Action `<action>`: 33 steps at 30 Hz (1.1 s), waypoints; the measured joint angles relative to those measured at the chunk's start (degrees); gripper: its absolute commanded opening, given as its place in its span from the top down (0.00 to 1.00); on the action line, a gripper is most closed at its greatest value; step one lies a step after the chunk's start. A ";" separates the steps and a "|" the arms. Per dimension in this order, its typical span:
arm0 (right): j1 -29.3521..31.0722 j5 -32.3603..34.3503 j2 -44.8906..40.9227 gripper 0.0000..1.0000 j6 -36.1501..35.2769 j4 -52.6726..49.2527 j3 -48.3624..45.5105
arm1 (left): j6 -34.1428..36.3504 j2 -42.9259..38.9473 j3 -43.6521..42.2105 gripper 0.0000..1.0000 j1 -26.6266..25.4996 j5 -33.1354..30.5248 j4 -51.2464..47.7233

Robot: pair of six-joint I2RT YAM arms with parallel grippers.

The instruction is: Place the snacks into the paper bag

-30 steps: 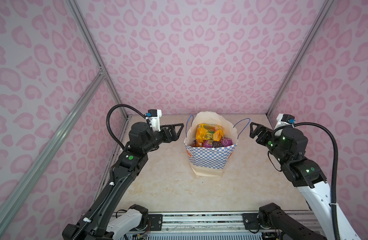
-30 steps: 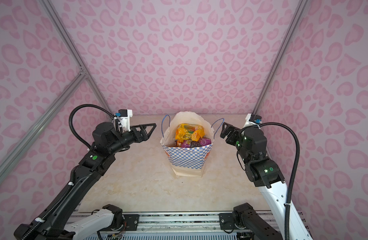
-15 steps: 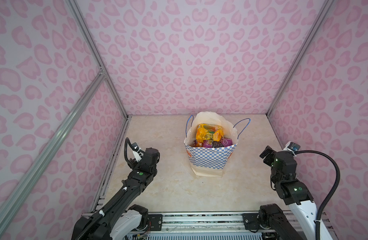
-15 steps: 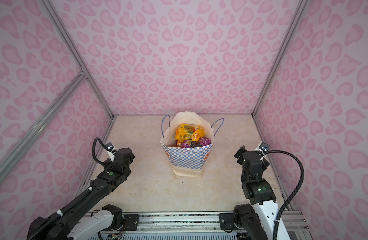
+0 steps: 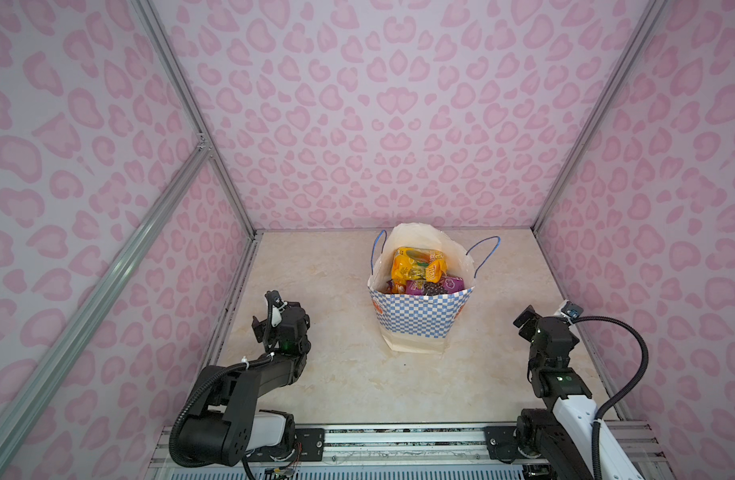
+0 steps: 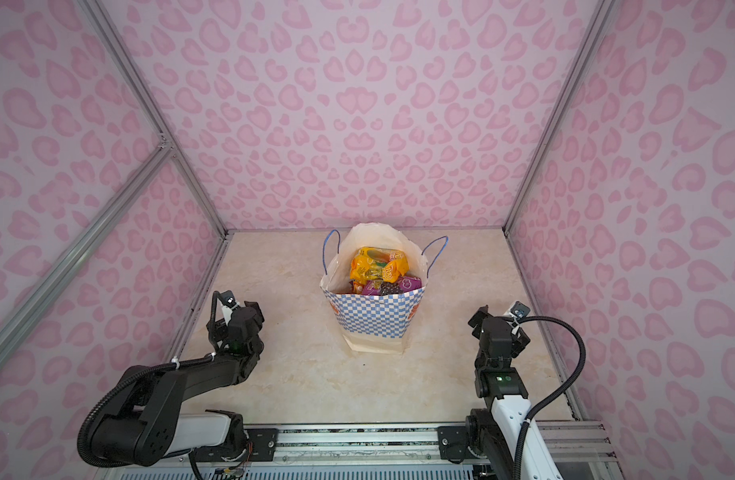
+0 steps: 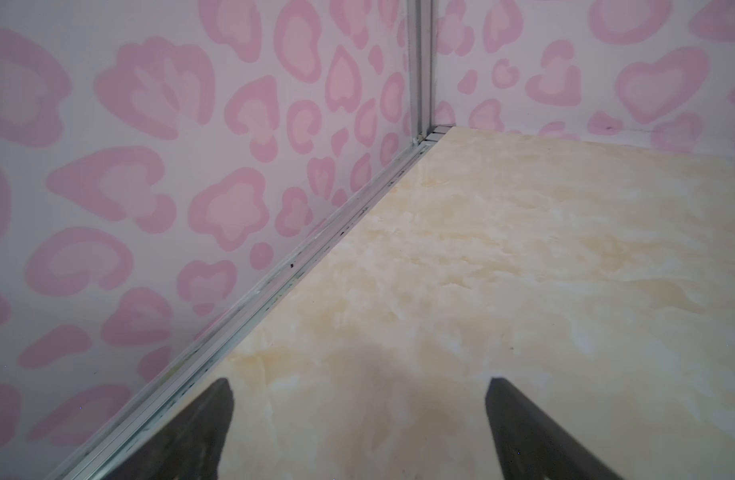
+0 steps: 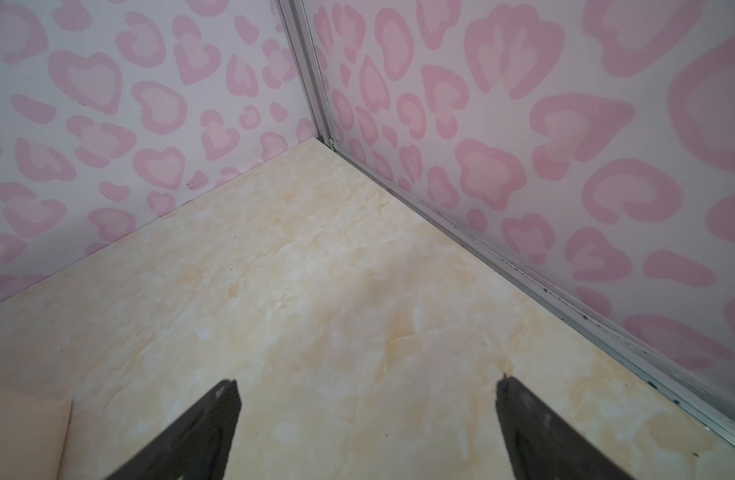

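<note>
Two grippers, both with nothing between their fingers. The left gripper has its dark fingers spread wide over bare desk, aimed along the desk's left edge toward the far left corner. The right gripper is spread just as wide above bare surface, facing the far right corner. In both top views the left arm lies folded low near the desk's left edge, and the right arm stands near the right edge. Each is well apart from the paper bag.

That bag stands upright and open-mouthed toward the far edge, roughly midway between the two arms. Its near face is blue-and-white checkered above a cream base, and its thin blue cord handles stick out at either side. The snacks sit inside it. A yellow-orange packet lies on top, a purple packet is against the near wall, and a bit of red shows beside it. No packet lies on the desk around the bag. Pink patterned walls close in three sides, and a metal rail runs along the near edge.
</note>
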 measured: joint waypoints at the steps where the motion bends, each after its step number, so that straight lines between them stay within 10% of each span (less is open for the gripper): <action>1: -0.04 0.13 1.38 0.02 -0.90 3.08 -1.46 | 0.52 0.94 -0.11 0.03 0.63 1.49 1.55; 14: -0.02 -11.13 48.74 0.00 -16.61 55.98 -3.72 | 2.12 5.46 1.84 0.03 7.54 24.92 10.19; 21: 0.31 -24.72 49.42 0.00 -22.51 58.34 0.02 | 2.12 5.51 2.03 0.03 7.37 26.49 9.64; 33: -0.92 -29.07 50.42 0.00 -23.02 54.55 3.67 | 2.38 5.95 2.99 0.03 7.32 27.26 8.72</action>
